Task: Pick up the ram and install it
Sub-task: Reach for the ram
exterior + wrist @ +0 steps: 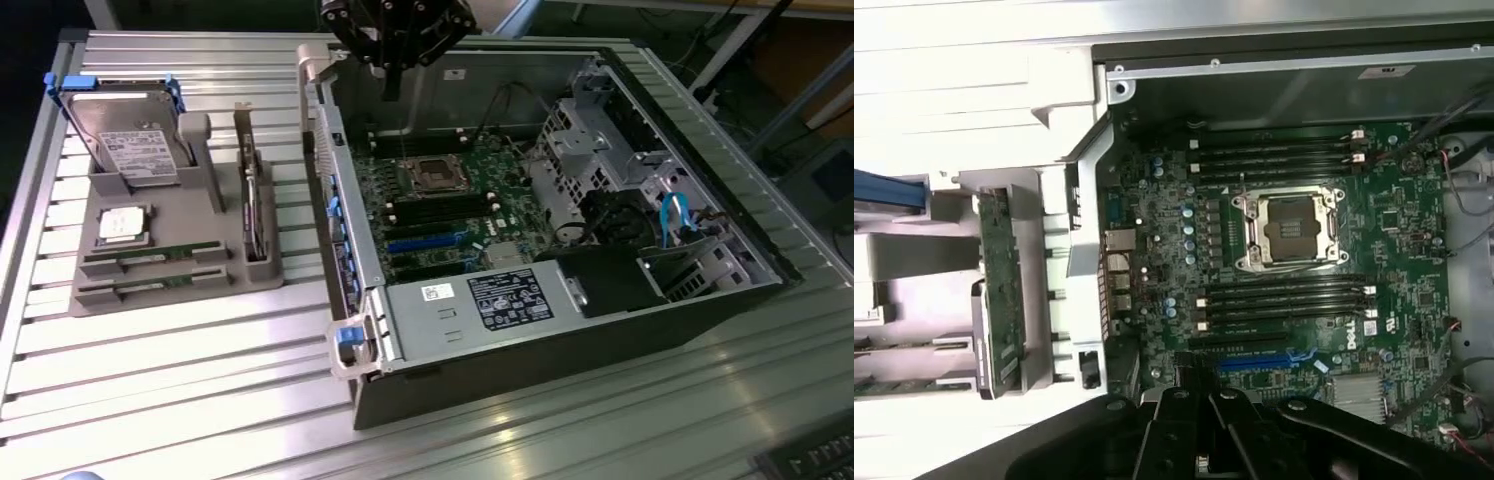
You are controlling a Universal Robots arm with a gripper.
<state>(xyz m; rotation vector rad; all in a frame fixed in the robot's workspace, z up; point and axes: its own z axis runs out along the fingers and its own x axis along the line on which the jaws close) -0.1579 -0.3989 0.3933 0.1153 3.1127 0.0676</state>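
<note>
Currently the gripper (391, 90) is hovering above the case (534, 372), jaws together. The ram (151, 262), sitting lower left in the exterior view, is likely handling light, rigid, fragile; grip long edges.

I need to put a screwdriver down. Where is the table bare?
The slatted table is bare on the camera's side of the grey holder, and in a strip before the open computer case. Crowded: the holder itself, full of parts, and the motherboard inside the case.
</note>
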